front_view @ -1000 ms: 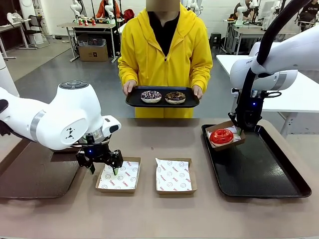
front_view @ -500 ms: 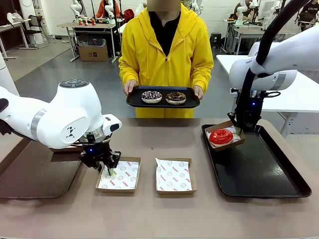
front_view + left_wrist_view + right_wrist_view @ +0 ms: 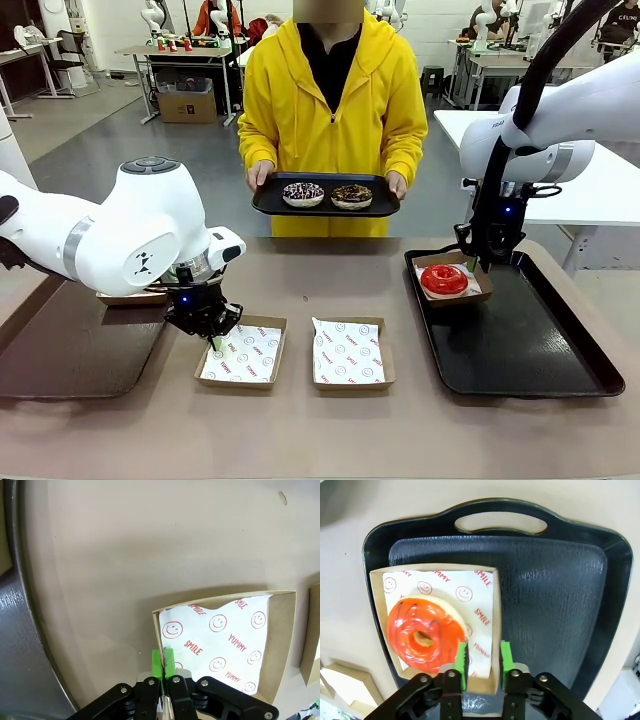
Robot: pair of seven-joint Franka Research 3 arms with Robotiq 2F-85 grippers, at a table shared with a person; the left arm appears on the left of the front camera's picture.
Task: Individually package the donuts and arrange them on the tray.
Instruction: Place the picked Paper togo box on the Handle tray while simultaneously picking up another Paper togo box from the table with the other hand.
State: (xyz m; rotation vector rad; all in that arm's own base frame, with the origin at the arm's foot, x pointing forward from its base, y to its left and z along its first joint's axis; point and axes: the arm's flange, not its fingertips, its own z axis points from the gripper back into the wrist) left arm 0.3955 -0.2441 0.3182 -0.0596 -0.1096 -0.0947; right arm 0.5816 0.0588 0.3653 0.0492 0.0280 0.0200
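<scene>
My right gripper [image 3: 483, 660] has its green pads apart, straddling one side wall of the loaded box [image 3: 377, 605] without pinching it. The red donut [image 3: 425, 632] lies in that box just beside the gripper, one pad close to its icing. The box sits in the far left corner of the black tray [image 3: 530, 340] on the right of the table [image 3: 300, 430].

My left gripper [image 3: 162, 662] has its pads pressed together on the left wall of the empty left box [image 3: 282, 645], near the table's left side. A second empty box [image 3: 348, 352] lies just right of it.

Both liners carry red smiley faces with "SMILE" and "YUMMY".

At the far side, a person holds a small tray [image 3: 325, 208] with a sprinkled donut [image 3: 303, 194] and a dark donut [image 3: 351, 195], well apart from both grippers.
</scene>
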